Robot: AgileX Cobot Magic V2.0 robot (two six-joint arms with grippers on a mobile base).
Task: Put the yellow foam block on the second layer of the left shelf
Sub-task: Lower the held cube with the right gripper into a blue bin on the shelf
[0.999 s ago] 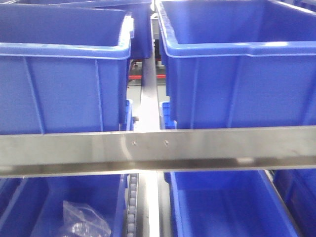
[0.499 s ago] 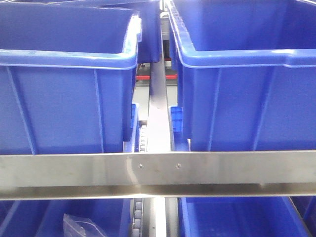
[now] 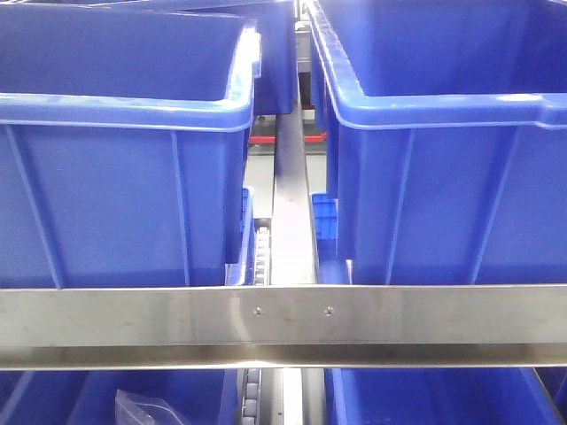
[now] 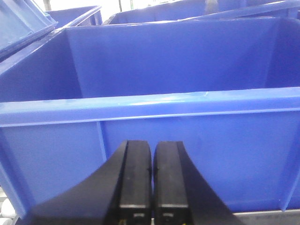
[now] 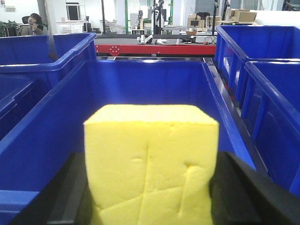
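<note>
The yellow foam block fills the lower middle of the right wrist view, creased on its near face. My right gripper is shut on it, one black finger on each side. Beyond the block an open blue bin stretches away, and nothing shows inside it. In the left wrist view my left gripper is shut with its pads together and nothing between them, close to the front wall of a blue bin. Neither gripper nor the block shows in the front view, where two blue bins sit on a shelf behind a steel rail.
A steel divider and a roller track run between the two bins. Below the rail are more blue bins, the left one holding a clear plastic bag. More blue bins flank the right wrist view, with a red frame and a seated person far behind.
In the front view the steel rail, the bins and the divider have slid down and to the right in the frame, so less of the lower level shows.
</note>
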